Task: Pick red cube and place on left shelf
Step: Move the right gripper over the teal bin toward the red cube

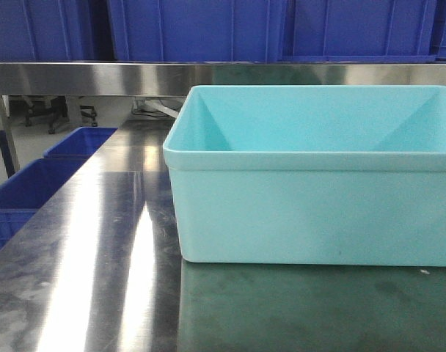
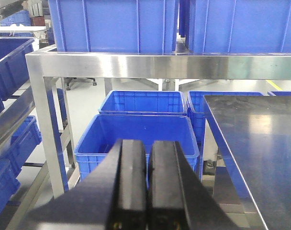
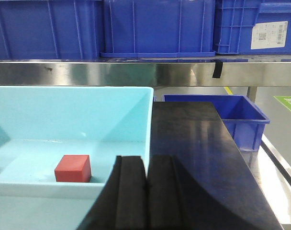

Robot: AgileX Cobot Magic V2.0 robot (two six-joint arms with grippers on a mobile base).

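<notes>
The red cube rests on the floor of a light teal bin, near the bin's front wall. In the right wrist view my right gripper is shut and empty, just outside the bin's front right corner, to the right of the cube. My left gripper is shut on nothing and hangs off the table's left side, above blue floor crates. A steel shelf spans above the table; its left end and post show in the left wrist view. In the front view the teal bin hides the cube, and neither gripper shows.
Blue crates line the top of the steel shelf. More blue crates stand on the floor left of the steel table. A side rack with blue bins is at far left. A blue crate sits right of the table.
</notes>
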